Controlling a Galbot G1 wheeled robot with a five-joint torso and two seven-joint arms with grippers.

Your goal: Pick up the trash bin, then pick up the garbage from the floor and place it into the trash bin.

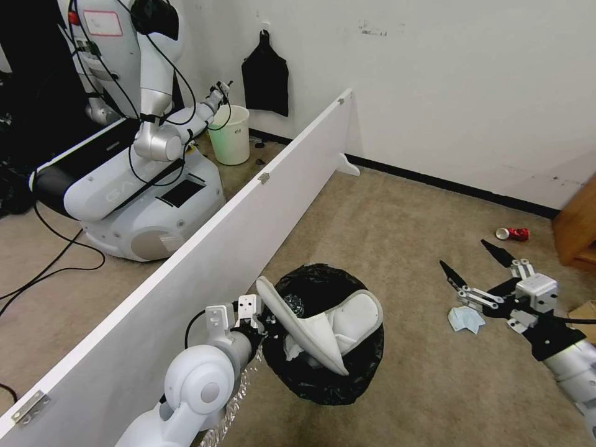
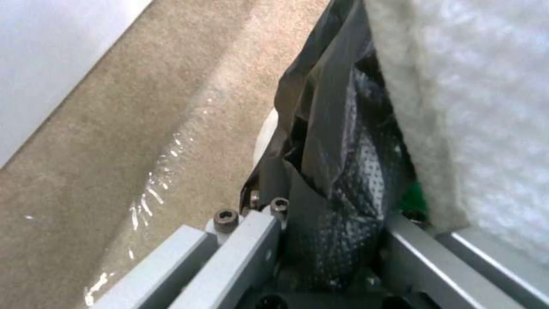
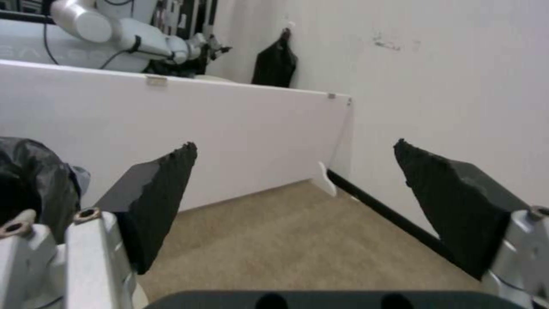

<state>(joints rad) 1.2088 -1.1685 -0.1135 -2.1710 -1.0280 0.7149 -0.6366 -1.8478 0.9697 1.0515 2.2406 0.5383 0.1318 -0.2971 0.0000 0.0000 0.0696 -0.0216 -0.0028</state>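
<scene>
The trash bin (image 1: 323,366), lined with a crinkly black bag, hangs by its rim from my left gripper (image 1: 264,316). The left wrist view shows that gripper (image 2: 332,231) shut on the bagged rim (image 2: 337,171). Two white slippers (image 1: 310,332) stick out of the bin, and one (image 2: 469,107) lies close to the wrist camera. My right gripper (image 1: 464,254) is open and empty over the carpet. A light-blue face mask (image 1: 465,318) lies on the floor just beneath it. Farther off lies a red can (image 1: 513,233). The right wrist view shows the black fingers (image 3: 166,193) spread wide and the bin's bag (image 3: 34,184).
A long white partition board (image 1: 205,248) runs along my left. Behind it stand another robot (image 1: 143,180) and a pale unlined bucket (image 1: 230,133). A black bag (image 1: 265,77) hangs on the wall. Wooden furniture (image 1: 577,226) stands at the right. Open carpet lies between bin and wall.
</scene>
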